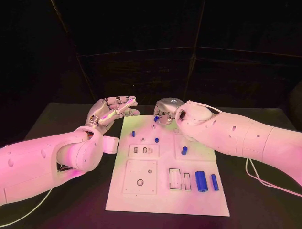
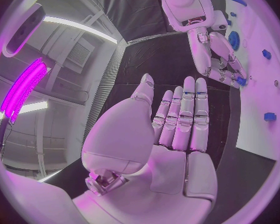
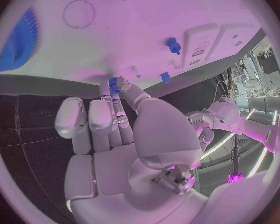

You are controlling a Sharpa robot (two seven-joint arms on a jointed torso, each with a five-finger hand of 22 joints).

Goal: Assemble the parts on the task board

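The white task board [image 1: 166, 198] lies in the middle of the black table. My right hand [image 1: 166, 110] hovers at the board's far edge and pinches a small blue part [image 1: 156, 119] between thumb and fingertip; the right wrist view shows that part [image 3: 114, 84] close above the board. My left hand [image 1: 113, 110] is off the board's far left corner, flat with its fingers [image 2: 185, 114] spread and holding nothing. Small blue pegs [image 1: 132, 134] [image 1: 156, 140] [image 1: 184, 150] sit on the board's far half. Two blue cylinders [image 1: 201, 181] [image 1: 214, 182] lie at its near right.
A blue gear [image 3: 18, 42] rests on the board near my right hand, also seen as a blue gear [image 2: 233, 38] in the left wrist view. Raised rectangular plates take up the board's middle. Bare black table [image 1: 54, 114] surrounds the board.
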